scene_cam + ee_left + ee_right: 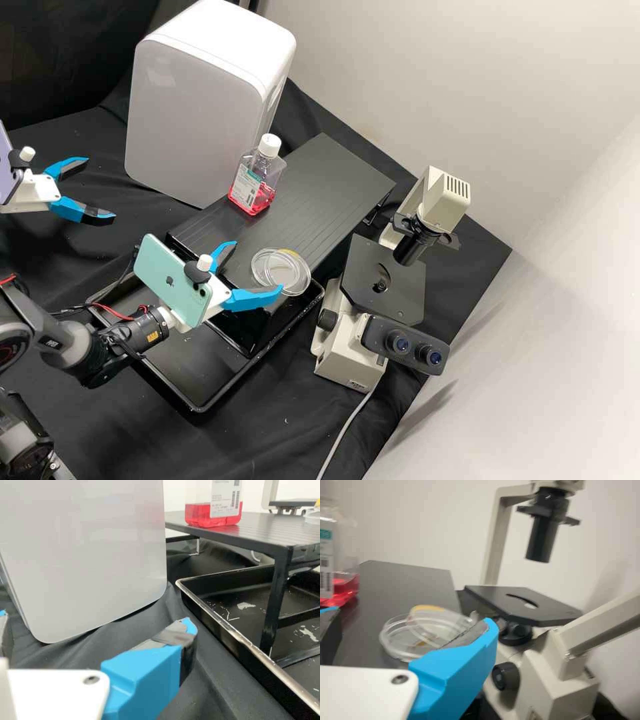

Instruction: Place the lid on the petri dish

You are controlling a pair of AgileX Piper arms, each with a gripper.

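Observation:
A clear petri dish [281, 272] sits at the near corner of the black raised platform [320, 193]. In the right wrist view the dish [405, 640] has a clear lid [437, 617] lying askew on it, with a yellowish edge at the far side. My right gripper [257, 267] is open and level with the dish. One blue finger [462, 660] is just in front of the dish and touches nothing. My left gripper [99, 188] hangs open at the far left above the black cloth, holding nothing, and one of its fingers [150, 672] is near the tray's rim.
A white box-shaped appliance [207, 93] stands behind the platform. A flask of red liquid [257, 177] stands on the platform. A microscope [387, 300] is close to the right of the dish. The platform stands in a black tray [200, 380].

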